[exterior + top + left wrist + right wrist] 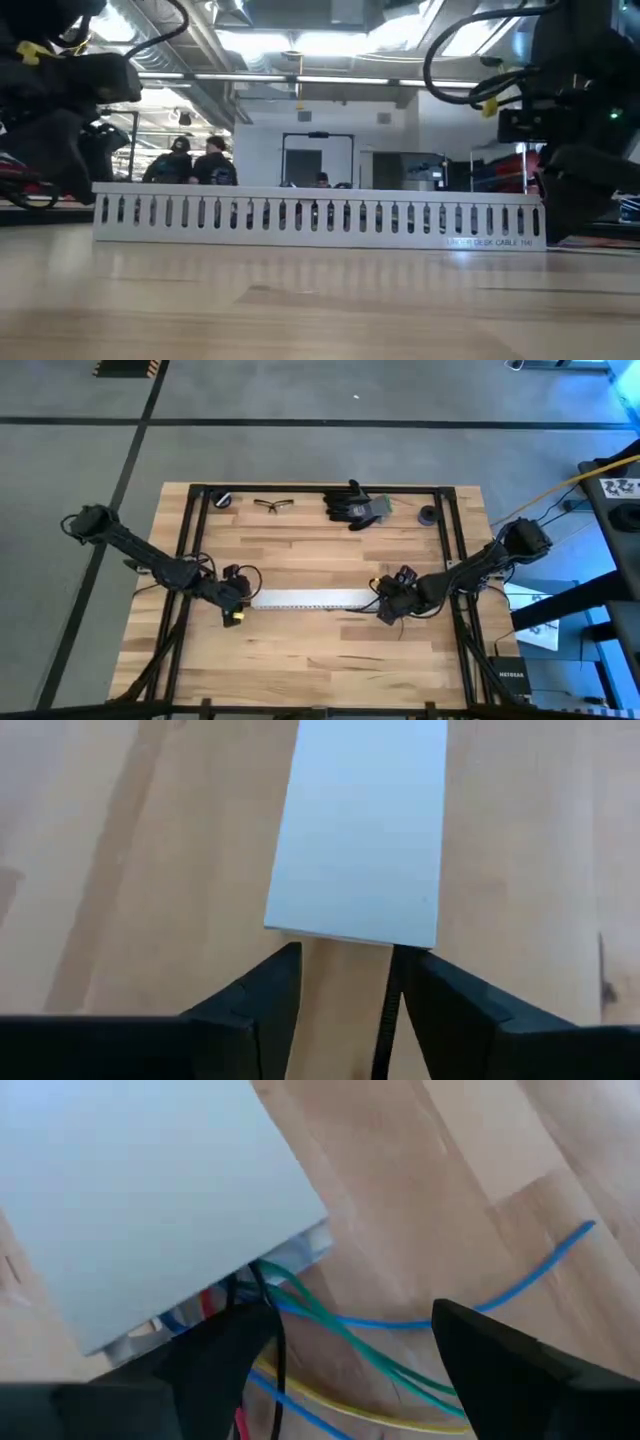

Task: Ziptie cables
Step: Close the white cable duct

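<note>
1. High view: a long white channel [312,600] is lying across the middle of the tabletop [320,650], with the left tool [236,612] sitting at one end and the right tool [386,610] at the other.
2. Low view: the slotted channel [320,220] is standing between both arms.
3. Left wrist view: the left tool [345,985] is gaping open just short of the channel's end, a thin black strip [384,1030] lying between its fingers.
4. Right wrist view: the right tool [350,1335] is spread open over the cables [330,1325], blue, green, yellow and black wires spilling from the channel's end onto the wood.
</note>
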`<act>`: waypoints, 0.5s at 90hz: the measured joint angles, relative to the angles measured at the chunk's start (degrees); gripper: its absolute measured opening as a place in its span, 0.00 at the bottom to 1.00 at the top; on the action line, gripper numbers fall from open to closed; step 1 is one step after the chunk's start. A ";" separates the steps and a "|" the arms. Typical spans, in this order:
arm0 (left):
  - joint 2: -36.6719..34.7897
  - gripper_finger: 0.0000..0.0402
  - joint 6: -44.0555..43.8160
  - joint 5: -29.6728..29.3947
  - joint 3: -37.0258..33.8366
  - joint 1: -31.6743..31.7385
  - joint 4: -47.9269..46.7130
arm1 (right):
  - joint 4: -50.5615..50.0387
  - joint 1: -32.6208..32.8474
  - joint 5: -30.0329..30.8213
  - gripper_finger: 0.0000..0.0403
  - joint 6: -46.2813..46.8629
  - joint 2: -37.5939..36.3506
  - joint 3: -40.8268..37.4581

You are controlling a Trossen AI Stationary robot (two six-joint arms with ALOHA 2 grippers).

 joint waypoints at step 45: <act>8.60 0.39 2.92 8.29 1.53 3.82 5.18 | 0.17 -0.31 0.55 0.72 -0.31 0.17 0.57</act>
